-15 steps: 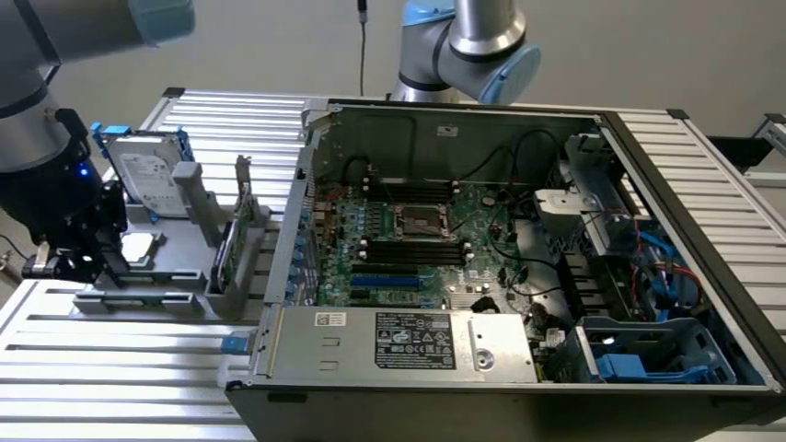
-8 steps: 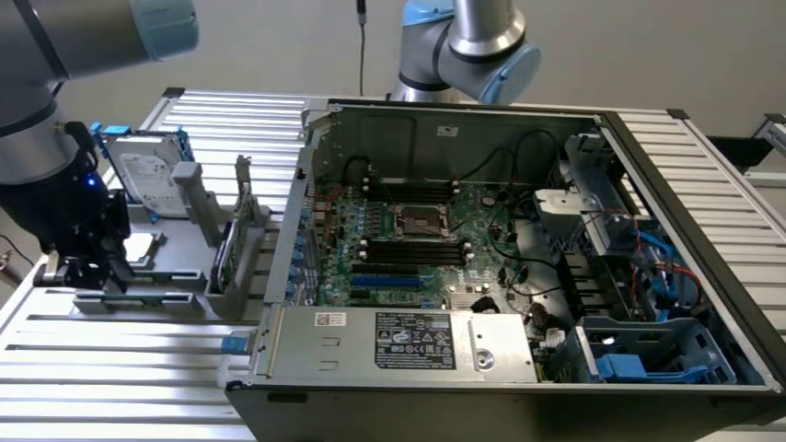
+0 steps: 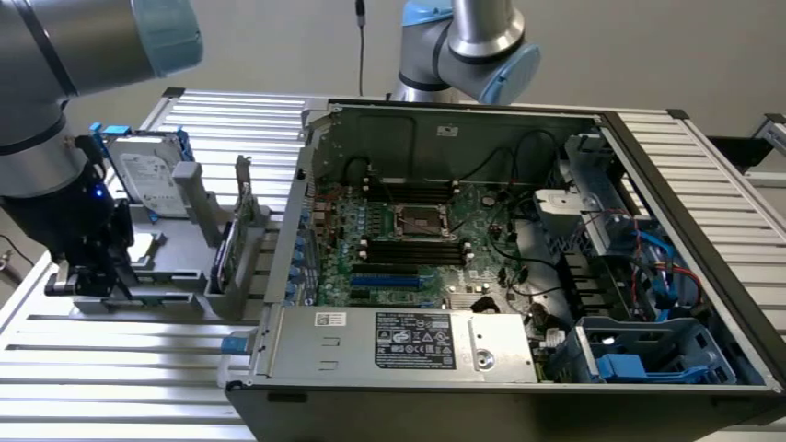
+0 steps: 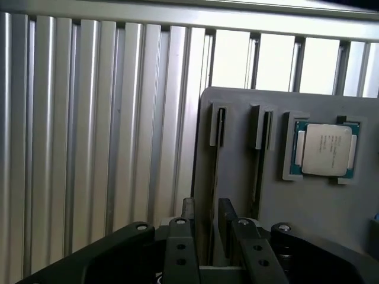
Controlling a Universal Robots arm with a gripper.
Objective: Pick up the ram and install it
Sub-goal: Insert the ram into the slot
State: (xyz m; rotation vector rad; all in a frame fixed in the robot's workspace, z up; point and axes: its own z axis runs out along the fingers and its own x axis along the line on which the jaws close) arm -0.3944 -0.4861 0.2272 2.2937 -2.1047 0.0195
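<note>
At the exterior view's left, the end effector (image 3: 101, 284) is held low over a grey holder (image 3: 172, 267) set on the slatted metal surface (image 3: 110, 368). A silver hard drive with blue rails (image 3: 145, 180) is stood upright beside it. In the wrist view the end effector (image 4: 207, 207) is seen partly open, its fingers (image 4: 188, 212) placed on either side of the ram (image 4: 219, 127), which is stood on edge in a slot of the holder (image 4: 308, 207). Whether the ram is touched cannot be told. A second dark stick (image 4: 266, 131) is seated in the neighbouring slot, and a square silver processor chip (image 4: 325, 151) is laid in a recess beyond it. Towards the exterior view's right, an open computer case (image 3: 467, 124) is seen, with its motherboard (image 3: 479, 230) exposed and a power supply (image 3: 418, 341) mounted along the near edge.
</note>
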